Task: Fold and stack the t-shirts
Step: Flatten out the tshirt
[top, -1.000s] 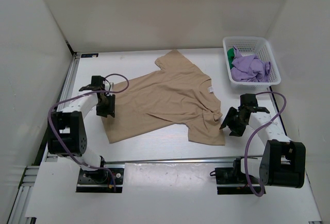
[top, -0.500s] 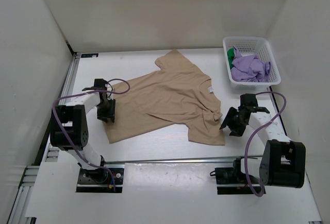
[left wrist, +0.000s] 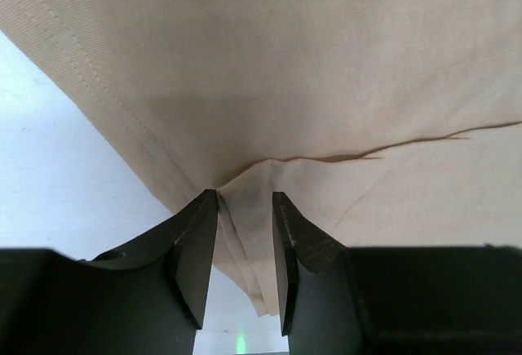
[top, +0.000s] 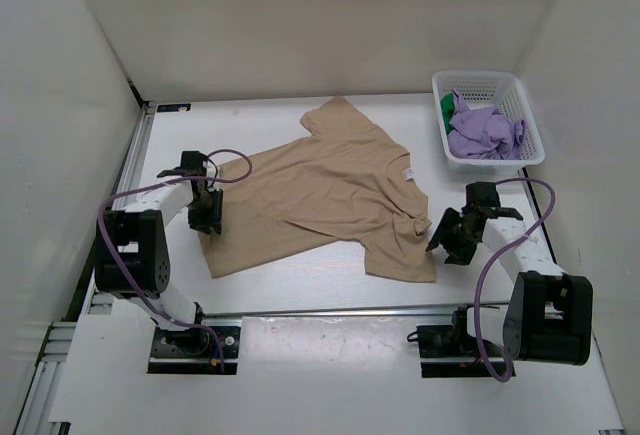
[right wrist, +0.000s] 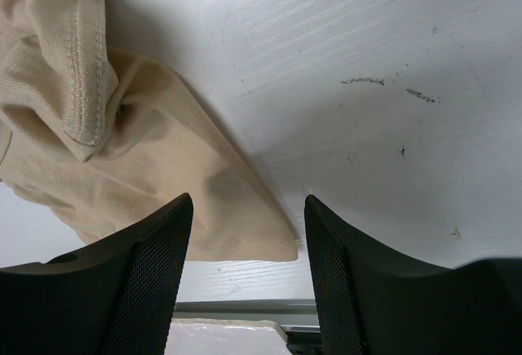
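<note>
Tan t-shirt [top: 320,187]: lies spread open on the white table [top: 300,290], roughly in the middle, turned at a slant. Shows a small white neck label toward the right side. Points one sleeve at the far wall; has the other sleeve crumpled at the near right.

Left gripper [top: 207,207]: sits low on the shirt's left edge, by the hem. Seen from the wrist, presses its fingertips [left wrist: 200,224] down on either side of a raised pucker of cloth just inside the stitched hem, with a crease running off to the right. Stands part-way closed, a gap between the jaws; cannot tell whether the cloth is truly clamped.

Right gripper [top: 452,238]: hangs just beside the crumpled sleeve, jaws wide apart, holding nothing. Seen from the wrist, has a flat corner of tan cloth on the table between its fingers [right wrist: 155,273], the stitched cuff folded over at upper left.

Purple t-shirt [top: 485,133] and green t-shirt [top: 447,107]: sit bunched in the white basket [top: 490,77] at the table's far right corner, well apart from the tan one. Purple fills most of it; green peeks out at the left end.
</note>
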You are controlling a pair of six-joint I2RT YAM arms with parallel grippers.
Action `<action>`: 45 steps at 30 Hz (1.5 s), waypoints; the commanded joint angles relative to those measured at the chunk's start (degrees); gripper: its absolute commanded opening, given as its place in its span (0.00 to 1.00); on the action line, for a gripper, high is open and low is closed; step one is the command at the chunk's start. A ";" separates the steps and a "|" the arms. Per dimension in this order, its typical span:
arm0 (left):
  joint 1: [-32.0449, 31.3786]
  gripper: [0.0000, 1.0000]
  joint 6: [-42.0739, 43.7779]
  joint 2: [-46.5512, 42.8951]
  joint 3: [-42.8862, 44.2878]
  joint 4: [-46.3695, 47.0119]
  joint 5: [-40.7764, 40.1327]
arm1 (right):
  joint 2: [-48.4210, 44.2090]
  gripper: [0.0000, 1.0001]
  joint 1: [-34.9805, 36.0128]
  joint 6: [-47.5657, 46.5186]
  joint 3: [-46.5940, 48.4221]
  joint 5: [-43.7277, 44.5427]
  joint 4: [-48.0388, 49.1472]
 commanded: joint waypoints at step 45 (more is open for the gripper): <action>-1.02 0.10 -0.01 -20.24 1.40 -4.52 -1.69 | 15.50 0.00 12.94 7.80 8.56 -0.69 1.53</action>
